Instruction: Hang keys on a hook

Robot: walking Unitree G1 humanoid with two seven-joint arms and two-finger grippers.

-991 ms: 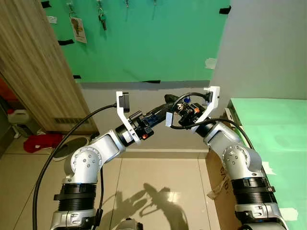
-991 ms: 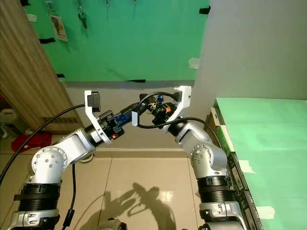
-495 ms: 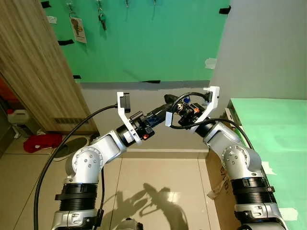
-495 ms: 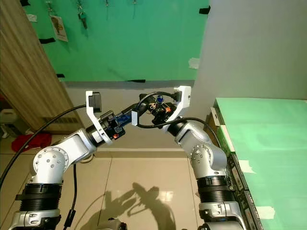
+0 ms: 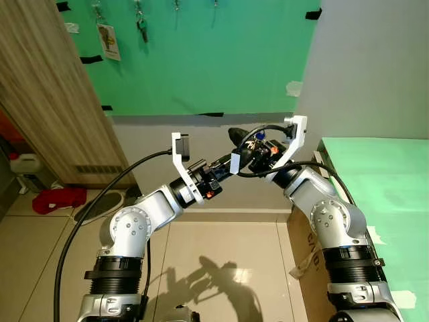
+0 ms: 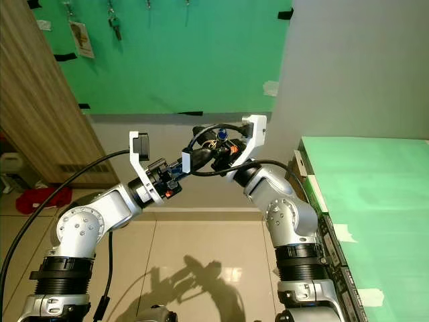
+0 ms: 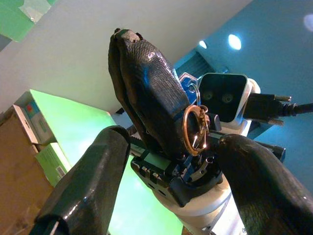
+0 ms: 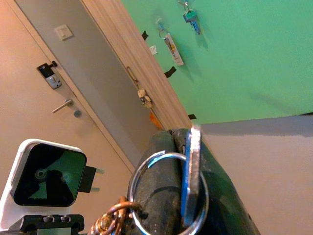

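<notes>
The two arms meet in mid-air in front of the robot, well below the green wall (image 5: 221,67) where the hooks are. The right claw (image 7: 146,93) has its fingers pressed together on a bunch of keys (image 8: 190,186): in the right wrist view a silver ring loops round the black fingers and a blue-headed key lies flat against them, with a small copper-coloured ring (image 7: 194,128) dangling lower down. The left claw (image 5: 231,163) is spread wide, one finger on each side of the right claw's tip, and holds nothing yet.

So the keys are off whatever they lay on and in the air, but none of the hanging is done. It looks to me like a hand-over between the claws, or a re-grip, is under way; I cannot tell which claw is meant to end up with the ring.

Up on the wall a row of hooks (image 5: 177,5) runs along the top edge. Two already carry things, a tagged key (image 5: 107,39) and a dark key bunch (image 5: 142,25); the ones further right look free. Still left: settle the grip, raise the keys and slip the ring over a free hook.
</notes>
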